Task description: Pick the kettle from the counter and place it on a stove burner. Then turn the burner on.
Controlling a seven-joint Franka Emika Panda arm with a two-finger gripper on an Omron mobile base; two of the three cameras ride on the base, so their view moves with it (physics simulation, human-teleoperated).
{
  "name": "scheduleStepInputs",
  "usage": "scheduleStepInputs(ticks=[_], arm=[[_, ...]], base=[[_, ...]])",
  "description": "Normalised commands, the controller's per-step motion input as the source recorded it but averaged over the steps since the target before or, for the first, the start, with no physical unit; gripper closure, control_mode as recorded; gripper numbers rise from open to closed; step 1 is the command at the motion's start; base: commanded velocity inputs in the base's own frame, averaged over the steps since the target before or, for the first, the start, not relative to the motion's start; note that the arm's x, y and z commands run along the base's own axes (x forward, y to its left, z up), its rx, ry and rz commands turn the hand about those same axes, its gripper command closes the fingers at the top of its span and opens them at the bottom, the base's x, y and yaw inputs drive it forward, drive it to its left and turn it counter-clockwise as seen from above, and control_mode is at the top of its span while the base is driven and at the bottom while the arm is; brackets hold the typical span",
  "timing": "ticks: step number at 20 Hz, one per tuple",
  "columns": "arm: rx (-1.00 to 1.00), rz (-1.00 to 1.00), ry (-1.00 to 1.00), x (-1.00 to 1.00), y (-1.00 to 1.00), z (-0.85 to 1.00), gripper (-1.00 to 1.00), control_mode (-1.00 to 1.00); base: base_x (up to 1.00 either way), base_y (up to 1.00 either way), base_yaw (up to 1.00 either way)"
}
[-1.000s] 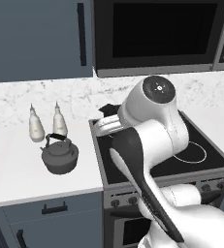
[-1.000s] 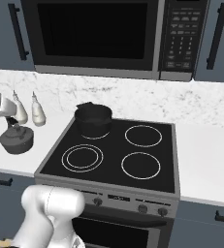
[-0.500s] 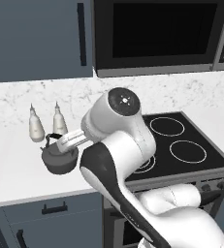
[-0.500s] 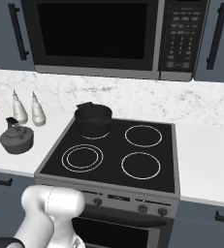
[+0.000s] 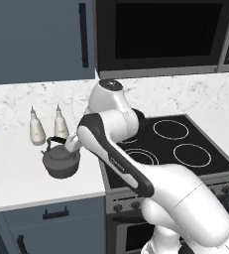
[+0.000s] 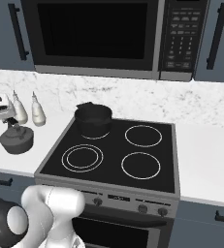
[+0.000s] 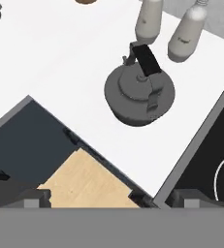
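The kettle, small, squat and dark grey with an arched black handle, stands upright on the white counter just left of the stove. It also shows as the kettle and the kettle. My gripper hovers above it and apart from it, open, with nothing between the fingertips. In the left base view my arm reaches over the stove's left edge and hides part of the kettle's handle. Thin-ring stove burners lie bare on the black glass.
Two pale bottles stand close behind the kettle. A wider dark pot sits on the back left burner. The front left burner has concentric rings. Knobs line the stove front. The counter edge drops to blue-grey cabinets.
My arm has swung left from over the stove to above the kettle. The gripper stays open. The kettle has not moved.
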Motion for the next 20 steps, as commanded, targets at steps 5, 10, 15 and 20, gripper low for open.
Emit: scheduleStepInputs(ticks=[5,10,15,20], arm=[[-0.06,0.01,0.05,0.18,0.0,-0.23,-1.0,-1.0],[-0.02,0.0,-0.01,0.29,0.02,-0.37,-1.0,-1.0],[0.0,0.0,-0.02,0.29,0.02,-0.17,-1.0,-1.0],[0.0,0.0,0.0,0.32,0.13,-0.16,-1.0,-1.0]], base=[[0.0,0.0,0.0],[0.0,0.0,0.0],[0.0,0.0,0.0],[0.0,0.0,0.0]])
